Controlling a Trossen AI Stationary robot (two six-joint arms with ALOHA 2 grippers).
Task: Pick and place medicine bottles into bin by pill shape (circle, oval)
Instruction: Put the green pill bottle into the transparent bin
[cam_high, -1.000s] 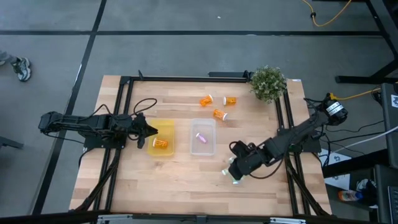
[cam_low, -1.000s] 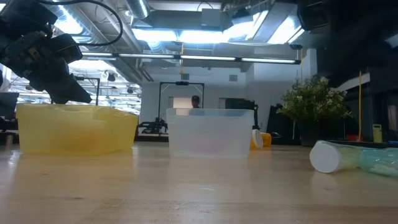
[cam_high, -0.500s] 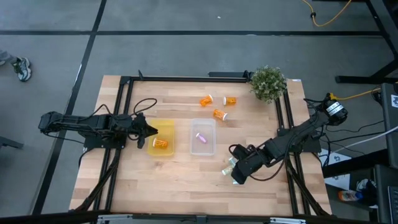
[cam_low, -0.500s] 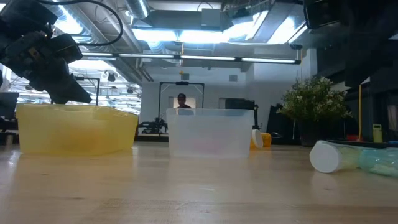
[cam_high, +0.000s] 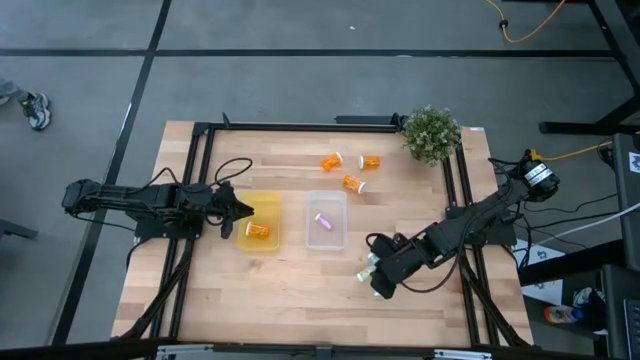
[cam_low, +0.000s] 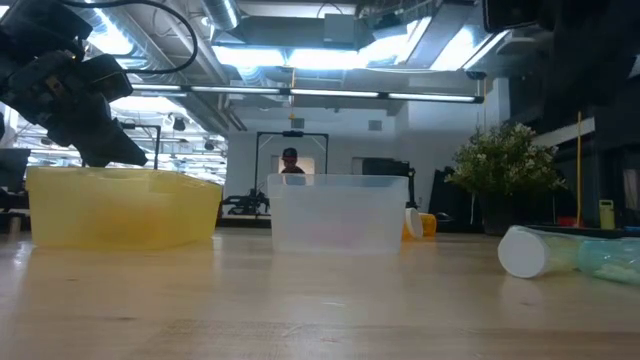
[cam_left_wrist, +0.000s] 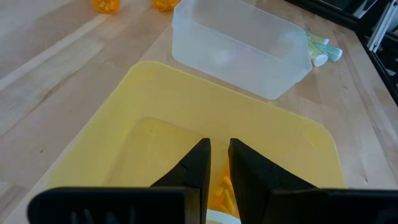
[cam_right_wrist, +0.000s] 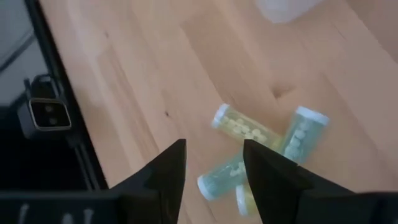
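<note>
My right gripper (cam_right_wrist: 211, 167) is open above a cluster of pale green bottles (cam_right_wrist: 245, 129) lying on their sides near the table's right front (cam_high: 367, 268); it touches none. One shows in the low view (cam_low: 560, 250). My left gripper (cam_left_wrist: 219, 155) is open and empty, over the yellow bin (cam_high: 262, 208), where one orange bottle (cam_high: 258, 231) lies. The clear bin (cam_high: 326, 236) holds one bottle with pinkish marks (cam_high: 322, 220). Three orange bottles (cam_high: 353, 184) lie on the table farther back.
A potted plant (cam_high: 431, 133) stands at the table's far right corner. Black rails (cam_high: 200, 180) run along the left and right sides of the table. A person (cam_low: 290, 158) stands far off in the room behind the table.
My right gripper has shifted a little toward the table's front edge above the pale green bottles. The bottles and my left arm have kept still.
</note>
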